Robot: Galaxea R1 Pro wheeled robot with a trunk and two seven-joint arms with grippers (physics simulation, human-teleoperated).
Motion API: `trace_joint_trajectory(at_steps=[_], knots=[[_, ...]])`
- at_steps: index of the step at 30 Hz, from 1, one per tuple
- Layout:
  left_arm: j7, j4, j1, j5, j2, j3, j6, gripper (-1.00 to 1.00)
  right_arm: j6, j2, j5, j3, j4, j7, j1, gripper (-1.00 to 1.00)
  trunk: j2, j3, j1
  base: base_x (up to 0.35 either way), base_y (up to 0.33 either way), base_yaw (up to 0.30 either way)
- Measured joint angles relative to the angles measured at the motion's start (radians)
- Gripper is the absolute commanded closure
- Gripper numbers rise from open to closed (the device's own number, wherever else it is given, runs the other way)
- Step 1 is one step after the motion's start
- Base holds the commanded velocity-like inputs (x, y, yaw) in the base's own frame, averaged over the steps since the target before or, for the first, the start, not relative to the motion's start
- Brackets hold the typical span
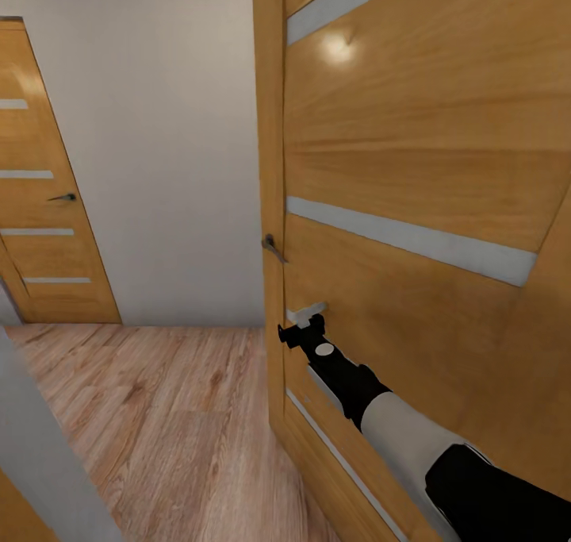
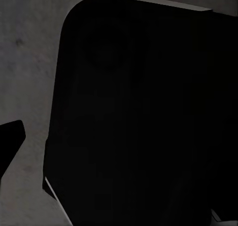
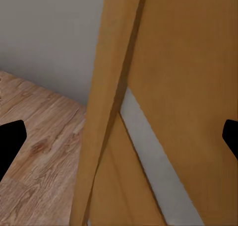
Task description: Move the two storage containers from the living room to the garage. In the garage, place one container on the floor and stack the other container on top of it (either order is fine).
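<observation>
We are in transit with our right gripper (image 1: 305, 320) reaching out against the near honey-coloured wooden door with pale glass strips (image 1: 428, 177), close to its free edge and below its small dark lever handle (image 1: 273, 247). In the right wrist view the two dark fingertips (image 3: 10, 144) sit wide apart at the picture's sides with nothing between them, so these jaws are released and empty. The left wrist view is mostly a dark rounded black panel (image 2: 144, 116) against a grey surface; there we cannot tell whether the jaws are released or clenched.

Neither red-orange storage container is with us here, and where they sit cannot be told from these views. Ahead lie a light wood plank floor (image 1: 166, 423), a plain white wall (image 1: 166, 145) and a second matching wooden door (image 1: 44, 201), shut.

We judge the step to be getting past this door. To do it well, we should keep the arm's contact near the free edge, push steadily, and steer the base through the gap without clipping the door.
</observation>
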Motion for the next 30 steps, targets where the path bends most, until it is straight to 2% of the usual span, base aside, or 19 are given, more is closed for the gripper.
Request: trace_joint_trajectory(at_steps=[30], knots=[[0.000, 0.000, 0.000, 0.000, 0.000, -0.001, 0.000, -1.00, -0.004, 0.000, 0.001, -0.016, 0.004, 0.000, 0.000, -1.00, 0.000, 0.000, 0.000, 0.292, 0.000, 0.000]])
